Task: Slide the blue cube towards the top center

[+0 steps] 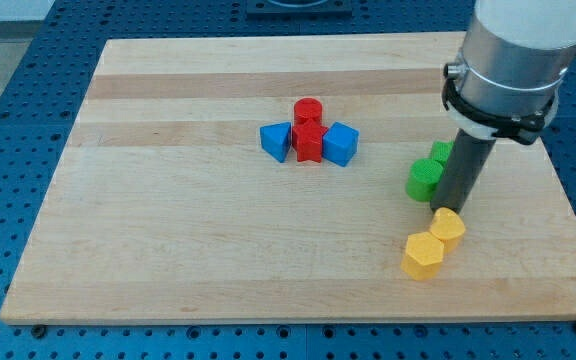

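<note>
Arm stands upright, my tip (450, 208) touching a yellow block (448, 226); no jaws fitted; blue cube (340, 143) well apart at 10 o'clock.

One raised camera looks obliquely down across the whole wooden board (218, 270).

Red (309, 128), green (427, 176), yellow (435, 242) blocks on wooden board (168, 230)

Taking the star-shaped block (310, 143) near the tabletop's (168, 250) middle as landmark: a cylinder (308, 110) touches its top side, a wedge (276, 140) its left, a cube (340, 144) its right. My tip (450, 207) stands well right and lower, between two blocks (426, 176) above-left and a heart-shaped and a hexagonal block (434, 243) below.
</note>
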`<state>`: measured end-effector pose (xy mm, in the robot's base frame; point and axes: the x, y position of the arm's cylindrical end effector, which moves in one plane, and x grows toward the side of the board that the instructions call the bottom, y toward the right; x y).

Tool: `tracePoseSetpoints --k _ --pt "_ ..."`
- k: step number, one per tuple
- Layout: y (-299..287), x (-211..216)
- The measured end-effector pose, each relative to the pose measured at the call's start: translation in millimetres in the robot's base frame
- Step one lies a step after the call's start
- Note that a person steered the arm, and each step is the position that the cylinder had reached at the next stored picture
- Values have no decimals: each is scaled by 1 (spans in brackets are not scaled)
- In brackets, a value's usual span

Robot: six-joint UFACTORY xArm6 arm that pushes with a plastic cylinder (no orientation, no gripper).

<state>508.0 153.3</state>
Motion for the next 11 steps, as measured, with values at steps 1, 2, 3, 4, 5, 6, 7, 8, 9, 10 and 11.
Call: tracePoseSetpoints --k 1,2,3,4,5,6,7,8,9,10,11 --pt "-11 0" --pt "-24 0" --pt "-40 0" --pt "-61 -1" --pt "-78 -15" --pt "-85 -36" --pt "-86 -52" --pt "-96 -66" --pt "-113 -67" --pt "-117 -77" --pt "-115 -91"
